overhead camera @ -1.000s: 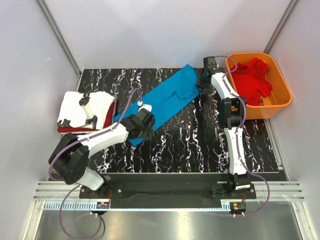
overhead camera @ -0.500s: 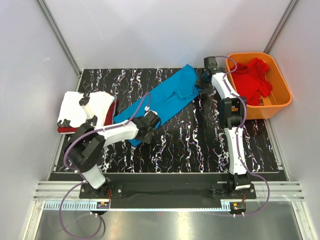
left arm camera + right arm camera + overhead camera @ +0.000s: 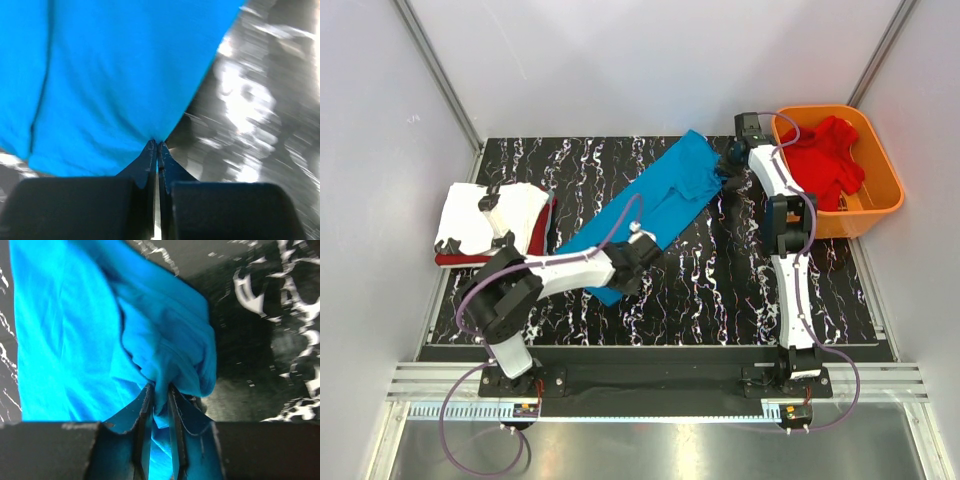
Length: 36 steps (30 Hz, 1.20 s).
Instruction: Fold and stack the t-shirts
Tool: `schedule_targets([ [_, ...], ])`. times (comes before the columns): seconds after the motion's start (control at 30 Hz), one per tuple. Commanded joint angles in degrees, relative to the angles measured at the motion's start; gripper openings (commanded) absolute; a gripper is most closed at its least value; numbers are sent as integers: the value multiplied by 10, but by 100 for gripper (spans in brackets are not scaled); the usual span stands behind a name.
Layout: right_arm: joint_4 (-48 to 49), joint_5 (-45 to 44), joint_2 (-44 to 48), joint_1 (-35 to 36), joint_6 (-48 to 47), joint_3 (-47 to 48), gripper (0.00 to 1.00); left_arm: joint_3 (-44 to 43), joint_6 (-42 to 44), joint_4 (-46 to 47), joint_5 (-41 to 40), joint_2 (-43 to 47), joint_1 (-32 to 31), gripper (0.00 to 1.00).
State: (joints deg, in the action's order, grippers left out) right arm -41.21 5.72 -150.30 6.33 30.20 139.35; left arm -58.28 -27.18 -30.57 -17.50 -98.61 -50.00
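Left fingers (image 3: 145, 162) farther right; four t-shirts (image 3: 660, 195)

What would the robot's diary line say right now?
left pincer: shut on blue shirt | right pincer: shut on blue shirt | red shirt: in basket | white shirt: stacked at left

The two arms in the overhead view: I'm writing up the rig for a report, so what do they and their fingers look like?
Both the left arm and right arm have white links joined by black joints, on black bases. A thin purple cable loops out from each base. In the wrist views the fingers are dark, thin and tapered, on blocky black mounts.
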Motion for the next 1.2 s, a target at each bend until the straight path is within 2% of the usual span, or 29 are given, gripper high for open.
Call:
schedule_targets([
  [0.0, 1, 10, 18, -12, -16, 5, 24, -41, -59, -6, 69, 11, -70, 0],
  [0.13, -4, 5, 16, -25, -41, 9, 24, -99, -101, -4, 70, -11, -146, 0],
  [0.23, -1, 16, 6, -25, -57, 21, 24, -139, -132, 23, 73, -25, -180, 0],
  [0.33, 1, 39, -9, -26, -63, 46, 26, -182, -156, 59, 82, -40, -207, 4],
  [0.37, 2, 54, -13, -27, -62, 51, 29, -191, -163, 67, 84, -46, -213, 8],
  [0.4, 3, 63, -20, -26, -63, 63, 32, -198, -166, 73, 86, -48, -216, 47],
  [0.43, 3, 74, -23, -25, -63, 68, 36, -214, -167, 72, 90, -51, -218, 57],
  [0.47, 3, 77, -23, -25, -63, 72, 50, -219, -167, 61, 87, -53, -218, 67],
  [0.5, 2, 79, -20, -25, -64, 73, 55, -219, -166, 55, 82, -49, -218, 76],
  [0.57, 1, 69, -14, -25, -65, 63, 62, -205, -161, 46, 68, -34, -217, 79],
  [0.67, 10, 47, 14, -25, -67, 29, 65, -171, -152, 44, 74, 10, -202, 79],
  [0.7, 14, 40, 32, -25, -69, 17, 69, -160, -150, 45, 80, 33, -195, 79],
  [0.83, 39, -5, 79, -25, -80, -39, 81, -96, -133, 47, 91, 91, -135, 78],
  [1.0, 10, -43, 98, -25, -99, -43, 78, -6, -110, 51, 104, 145, -53, 76],
  [1.17, 30, -51, 112, -26, -97, -78, 75, 52, -98, 62, 110, 177, -1, 74],
])
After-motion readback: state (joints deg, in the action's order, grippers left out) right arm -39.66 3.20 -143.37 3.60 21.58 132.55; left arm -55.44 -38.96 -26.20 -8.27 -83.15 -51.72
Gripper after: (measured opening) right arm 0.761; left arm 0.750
